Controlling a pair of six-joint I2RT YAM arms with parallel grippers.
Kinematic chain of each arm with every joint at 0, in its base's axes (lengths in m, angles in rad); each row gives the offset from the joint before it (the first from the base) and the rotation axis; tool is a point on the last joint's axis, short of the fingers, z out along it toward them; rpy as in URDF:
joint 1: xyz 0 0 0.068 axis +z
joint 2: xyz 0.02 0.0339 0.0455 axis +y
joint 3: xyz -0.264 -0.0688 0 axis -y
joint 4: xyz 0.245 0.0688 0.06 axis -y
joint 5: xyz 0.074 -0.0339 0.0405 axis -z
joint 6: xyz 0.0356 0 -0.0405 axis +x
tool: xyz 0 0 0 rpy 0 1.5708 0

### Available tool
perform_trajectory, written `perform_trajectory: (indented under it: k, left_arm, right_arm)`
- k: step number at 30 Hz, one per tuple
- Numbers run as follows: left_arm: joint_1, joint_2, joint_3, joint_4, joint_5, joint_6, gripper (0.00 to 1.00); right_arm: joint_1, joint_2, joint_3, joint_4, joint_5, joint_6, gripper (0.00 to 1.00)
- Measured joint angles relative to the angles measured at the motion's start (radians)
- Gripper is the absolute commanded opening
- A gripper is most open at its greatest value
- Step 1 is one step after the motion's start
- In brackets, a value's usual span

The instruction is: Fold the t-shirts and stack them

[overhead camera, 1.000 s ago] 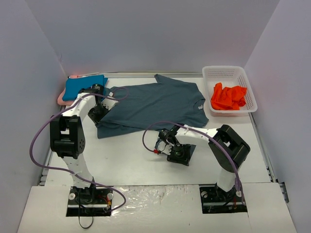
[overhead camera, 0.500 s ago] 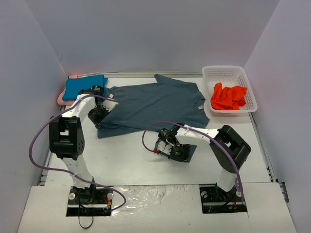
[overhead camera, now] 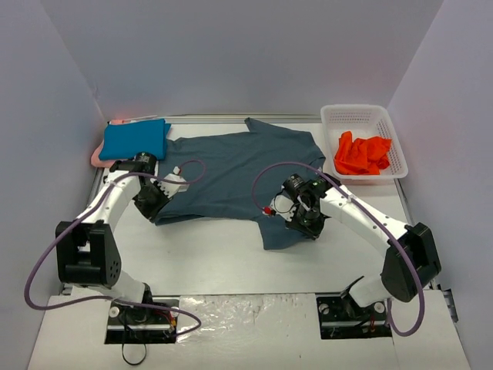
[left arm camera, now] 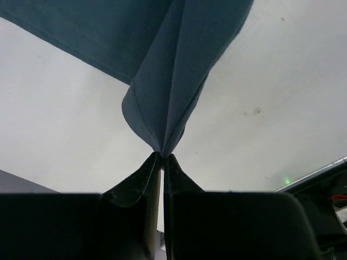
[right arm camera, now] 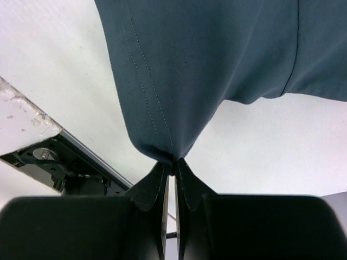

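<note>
Two pinches hold the slate t-shirt [overhead camera: 239, 166]: left gripper [left arm camera: 161, 154] at eight o'clock, right gripper [right arm camera: 174, 161] at five. We judge it light, limp, best gripped at hem corners.

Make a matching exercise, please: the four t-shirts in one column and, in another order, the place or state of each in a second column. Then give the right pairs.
Column one
1. slate-grey t-shirt
2. teal t-shirt
3. orange-red t-shirt
4. pale pink t-shirt

Column two
A. crumpled in the white basket
B. folded, lying on another shirt at the far left
C. pinched by the left gripper and the right gripper
D. under another shirt, only its edge showing

Pairs: 1-C, 2-B, 3-A, 4-D
</note>
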Motion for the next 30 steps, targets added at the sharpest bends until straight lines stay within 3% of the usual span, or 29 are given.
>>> perform_trajectory:
  k: [12, 30]
  left_arm:
    - [-0.043, -0.220, -0.168, -0.112, 0.066, 0.095, 0.02]
    - [-0.061, -0.246, -0.289, -0.130, 0.058, 0.113, 0.02]
  right_arm:
    - [-0.055, -0.100, -0.029, -0.080, -0.018, -0.021, 0.00]
    - [-0.140, -0.207, -0.040, -0.138, -0.055, -0.053, 0.00]
